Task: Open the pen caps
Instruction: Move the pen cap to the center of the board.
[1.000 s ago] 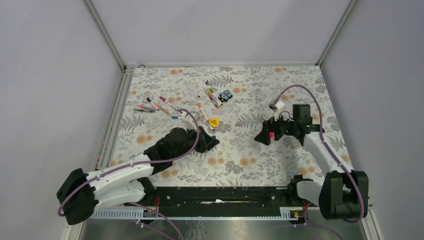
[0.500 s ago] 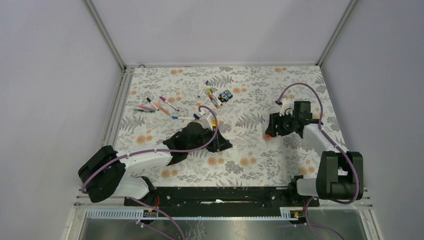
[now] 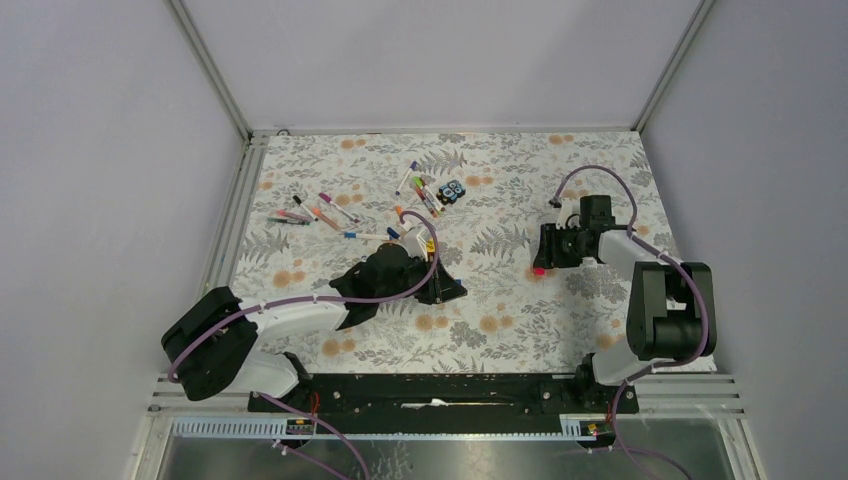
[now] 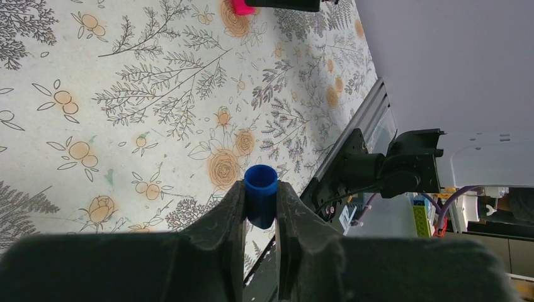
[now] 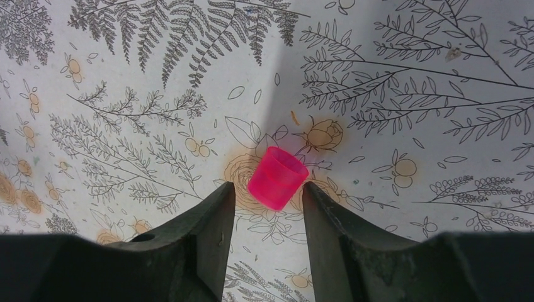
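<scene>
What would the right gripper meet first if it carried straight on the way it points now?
The pink cap, sitting between the open fingertips of the right gripper, then the floral tablecloth right behind it. How near the tips are to the cloth is unclear.

I can read no word, number or brand mark anywhere in my three views. From above, the pens (image 3: 428,200) and the small black-and-blue block (image 3: 455,191) beside them are far too small for any print to be made out. Close up, the blue cap (image 4: 260,202) pinched in my left claw (image 4: 260,189) and the pink cap (image 5: 277,178) between the fingers of my right claw (image 5: 269,187) show me plain plastic, and the table cover (image 5: 126,94) beneath carries only drawn ferns and flowers.
</scene>
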Robot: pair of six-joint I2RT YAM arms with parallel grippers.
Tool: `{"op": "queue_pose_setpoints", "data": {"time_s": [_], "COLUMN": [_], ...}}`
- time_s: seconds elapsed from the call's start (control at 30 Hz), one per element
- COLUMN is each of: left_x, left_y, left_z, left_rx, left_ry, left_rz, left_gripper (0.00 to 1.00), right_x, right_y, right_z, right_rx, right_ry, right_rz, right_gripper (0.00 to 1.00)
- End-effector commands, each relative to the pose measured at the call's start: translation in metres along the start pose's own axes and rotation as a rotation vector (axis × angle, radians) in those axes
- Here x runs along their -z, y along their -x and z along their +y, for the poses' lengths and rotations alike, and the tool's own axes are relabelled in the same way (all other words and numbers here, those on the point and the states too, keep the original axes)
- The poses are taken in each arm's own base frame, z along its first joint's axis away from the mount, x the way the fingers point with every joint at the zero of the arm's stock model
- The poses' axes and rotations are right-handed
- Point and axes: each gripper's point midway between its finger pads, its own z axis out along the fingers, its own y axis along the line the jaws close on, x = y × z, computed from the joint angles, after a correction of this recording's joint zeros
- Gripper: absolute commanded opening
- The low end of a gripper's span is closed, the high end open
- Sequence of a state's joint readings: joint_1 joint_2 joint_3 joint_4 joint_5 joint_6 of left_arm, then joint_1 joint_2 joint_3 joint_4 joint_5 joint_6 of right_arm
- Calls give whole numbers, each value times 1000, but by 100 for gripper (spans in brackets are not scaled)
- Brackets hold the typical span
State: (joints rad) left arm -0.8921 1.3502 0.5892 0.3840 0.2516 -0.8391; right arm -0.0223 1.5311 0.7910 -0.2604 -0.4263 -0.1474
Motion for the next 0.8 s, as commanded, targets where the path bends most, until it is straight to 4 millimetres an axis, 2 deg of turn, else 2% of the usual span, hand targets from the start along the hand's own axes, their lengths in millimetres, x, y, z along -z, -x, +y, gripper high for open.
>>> {"op": "queue_pose_setpoints", "data": {"time_s": [0.0,0.2,0.3,0.47,0.57,0.67,0.77], "left_x": [4,7,8,12,14,16,18], "left_y": [22,23,23,24,25,25,24], "left_z": [-28,-29,-28,-27,-26,-25,-23], "left_rx": [-38,-47,-52,-60,-67,-70,-65], "left_ry": [-90,-91,-84,-74,-67,-60,-53], "left_rz": [-66,-73,-77,-87,-89,-92,-98], "left_gripper": [4,4,4,4,4,4,4], "right_x": [-1,-8,-14,-22,-31,-41,-49], "right_y": [9,3,-1,0,-4,-7,-7], "right_z": [-4,-7,1,12,32,63,83], "right_rx": [-15,-5,36,87,122,150,144], "right_ry": [-20,-42,-39,-26,36,117,169], "right_rz": [7,46,70,91,128,166,193], "right_gripper": [50,45,43,35,30,28,26]}}
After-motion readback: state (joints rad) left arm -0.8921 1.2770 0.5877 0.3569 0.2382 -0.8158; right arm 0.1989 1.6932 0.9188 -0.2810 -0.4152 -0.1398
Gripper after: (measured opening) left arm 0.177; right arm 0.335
